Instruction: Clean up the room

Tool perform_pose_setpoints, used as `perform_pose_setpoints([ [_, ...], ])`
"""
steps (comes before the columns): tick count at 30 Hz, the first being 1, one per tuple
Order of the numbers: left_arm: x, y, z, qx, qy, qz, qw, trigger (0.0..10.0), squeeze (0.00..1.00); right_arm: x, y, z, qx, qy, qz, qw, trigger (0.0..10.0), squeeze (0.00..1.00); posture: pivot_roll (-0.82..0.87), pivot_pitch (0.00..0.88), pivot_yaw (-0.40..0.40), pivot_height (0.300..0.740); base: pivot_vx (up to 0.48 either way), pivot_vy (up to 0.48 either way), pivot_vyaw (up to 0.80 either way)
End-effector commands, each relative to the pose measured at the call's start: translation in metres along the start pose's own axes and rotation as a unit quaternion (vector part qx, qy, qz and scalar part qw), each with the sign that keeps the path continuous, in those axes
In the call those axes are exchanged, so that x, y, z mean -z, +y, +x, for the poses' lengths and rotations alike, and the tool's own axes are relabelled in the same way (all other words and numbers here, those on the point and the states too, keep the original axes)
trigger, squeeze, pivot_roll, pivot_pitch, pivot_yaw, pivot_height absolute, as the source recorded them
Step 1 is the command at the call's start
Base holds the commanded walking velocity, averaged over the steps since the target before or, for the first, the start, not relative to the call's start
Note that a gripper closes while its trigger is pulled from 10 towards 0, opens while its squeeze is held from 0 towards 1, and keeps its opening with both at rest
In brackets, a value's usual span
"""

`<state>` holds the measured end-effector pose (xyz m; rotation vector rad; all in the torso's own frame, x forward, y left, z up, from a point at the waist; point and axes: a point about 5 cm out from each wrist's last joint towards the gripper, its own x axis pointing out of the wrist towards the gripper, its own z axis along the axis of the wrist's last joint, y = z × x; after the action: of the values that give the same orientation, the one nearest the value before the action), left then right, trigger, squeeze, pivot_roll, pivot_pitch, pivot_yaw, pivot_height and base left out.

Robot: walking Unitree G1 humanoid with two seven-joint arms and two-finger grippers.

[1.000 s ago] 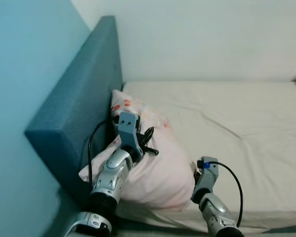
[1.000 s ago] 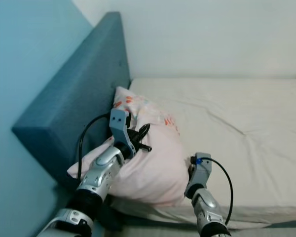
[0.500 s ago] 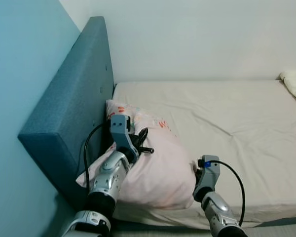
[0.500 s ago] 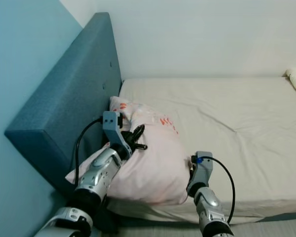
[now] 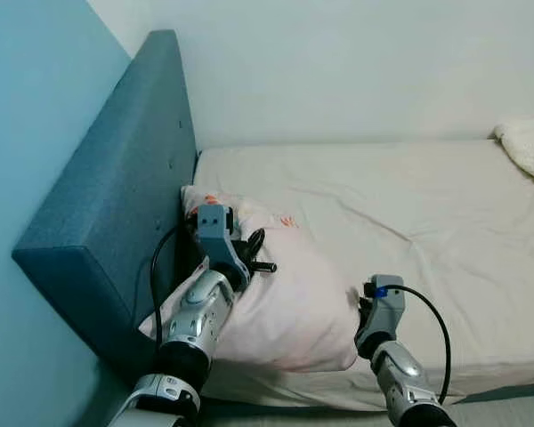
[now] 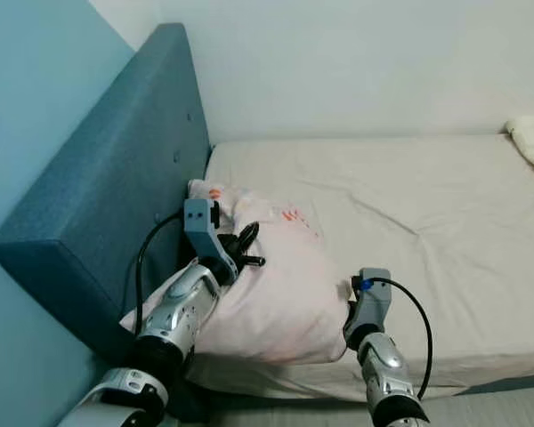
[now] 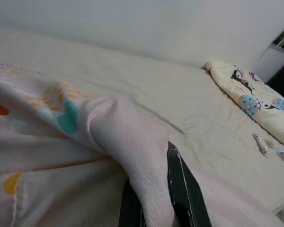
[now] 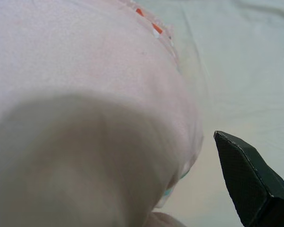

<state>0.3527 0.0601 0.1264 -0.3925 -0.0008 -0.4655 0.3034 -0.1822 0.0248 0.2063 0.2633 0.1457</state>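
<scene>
A pale pink pillow (image 5: 289,307) with small orange and teal prints lies at the head of the bed (image 5: 409,205), against the teal headboard (image 5: 116,205). My left gripper (image 5: 254,261) rests on the pillow's top near the headboard. In the left wrist view it is shut, with a fold of the pillow (image 7: 128,151) pinched between its black fingers (image 7: 182,194). My right gripper (image 5: 365,318) is at the pillow's near corner by the bed's front edge. The pillow (image 8: 85,109) bulges close before the right wrist camera.
A beige sheet covers the mattress, open to the right of the pillow. A cream cartoon-print blanket (image 5: 527,147) lies bunched at the bed's far right. A white wall (image 5: 356,71) runs behind the bed and a teal wall (image 5: 27,133) stands on the left.
The camera has shifted, bringing the blanket at the right into view. Both arms keep their places on the pillow, which still sits against the headboard.
</scene>
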Motion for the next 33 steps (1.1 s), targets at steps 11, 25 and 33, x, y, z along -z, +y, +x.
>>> perform_pose_setpoints([
  [11,0.009,-0.028,0.005,0.042,0.004,-0.007,0.999,10.0,0.00,-0.006,0.015,0.005,-0.026,-0.021,-0.006,0.999,10.0,0.00,-0.11,0.089,0.000,0.740,0.000,-0.349,0.00],
  [25,0.019,-0.015,0.000,0.014,0.022,-0.009,1.000,10.0,0.00,-0.005,0.018,0.005,-0.035,-0.019,-0.009,0.999,10.0,0.00,-0.11,0.081,-0.004,0.740,0.109,0.000,0.00],
  [33,0.017,-0.017,0.001,0.018,0.014,-0.008,1.000,10.0,0.00,-0.007,0.018,0.006,-0.038,-0.022,-0.014,0.999,10.0,0.00,-0.12,0.075,-0.007,0.740,0.392,0.000,0.00],
])
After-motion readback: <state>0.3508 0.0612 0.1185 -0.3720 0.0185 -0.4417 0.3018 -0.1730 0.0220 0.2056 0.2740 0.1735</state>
